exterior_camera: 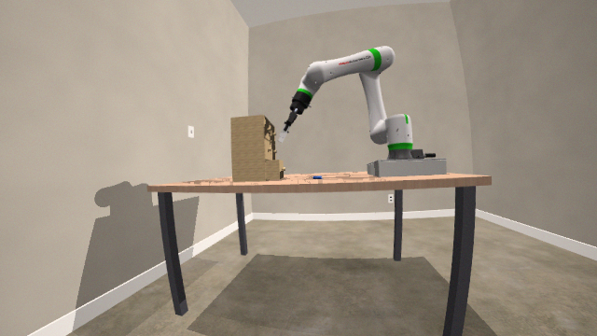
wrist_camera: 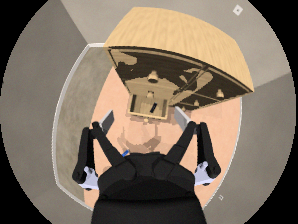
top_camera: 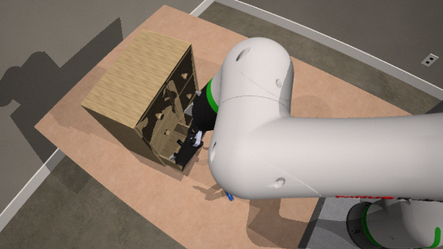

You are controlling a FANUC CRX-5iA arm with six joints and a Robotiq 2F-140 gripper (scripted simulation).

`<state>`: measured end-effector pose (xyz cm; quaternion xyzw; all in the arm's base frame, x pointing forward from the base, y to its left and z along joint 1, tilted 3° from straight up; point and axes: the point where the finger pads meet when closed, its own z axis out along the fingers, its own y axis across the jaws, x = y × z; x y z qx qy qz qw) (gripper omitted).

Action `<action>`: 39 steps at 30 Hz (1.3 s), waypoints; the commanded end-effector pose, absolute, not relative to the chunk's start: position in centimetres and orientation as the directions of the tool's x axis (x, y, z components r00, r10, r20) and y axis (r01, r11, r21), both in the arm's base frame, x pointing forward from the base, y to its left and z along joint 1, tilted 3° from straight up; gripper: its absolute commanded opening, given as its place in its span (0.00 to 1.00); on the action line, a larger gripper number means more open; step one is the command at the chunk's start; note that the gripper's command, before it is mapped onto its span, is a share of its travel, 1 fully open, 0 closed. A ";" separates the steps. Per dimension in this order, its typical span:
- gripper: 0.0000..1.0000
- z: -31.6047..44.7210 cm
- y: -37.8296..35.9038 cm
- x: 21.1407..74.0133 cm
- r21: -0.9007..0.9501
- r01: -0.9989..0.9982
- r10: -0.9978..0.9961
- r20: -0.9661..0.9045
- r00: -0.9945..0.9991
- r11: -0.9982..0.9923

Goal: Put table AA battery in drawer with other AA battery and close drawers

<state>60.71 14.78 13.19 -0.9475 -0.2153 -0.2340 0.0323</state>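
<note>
The small chest point(top_camera: 138, 76) point(exterior_camera: 249, 149) point(wrist_camera: 180, 37) stands upright on the table. Its bottom drawer point(exterior_camera: 275, 170) point(wrist_camera: 137, 114), in the centre in the wrist view, is partly pulled out; the other drawers look pushed in. A small dark elongated object point(wrist_camera: 153, 107) lies in the open drawer; I cannot tell whether it is a battery. The blue AA battery point(top_camera: 229, 196) point(exterior_camera: 317, 177) point(wrist_camera: 126, 153) lies on the table in front of the chest, partly hidden by the arm or gripper. My gripper point(exterior_camera: 282, 135) point(wrist_camera: 143, 113) is open and empty, above and in front of the open drawer.
The table point(top_camera: 138, 183) point(exterior_camera: 326, 186) carries the robot's grey base block point(exterior_camera: 410, 167) at the far side from the chest. Knobs stick out of the chest's front, close to the gripper. The arm hides much of the table in the top view.
</note>
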 end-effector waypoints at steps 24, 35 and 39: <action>1.00 22.7 13.2 51.9 0.049 0.243 0.243 0.008 0.970 -0.969; 1.00 23.4 13.1 51.2 0.054 0.229 0.228 -0.027 0.973 -0.972; 1.00 23.4 13.1 51.2 0.054 0.229 0.228 -0.027 0.973 -0.972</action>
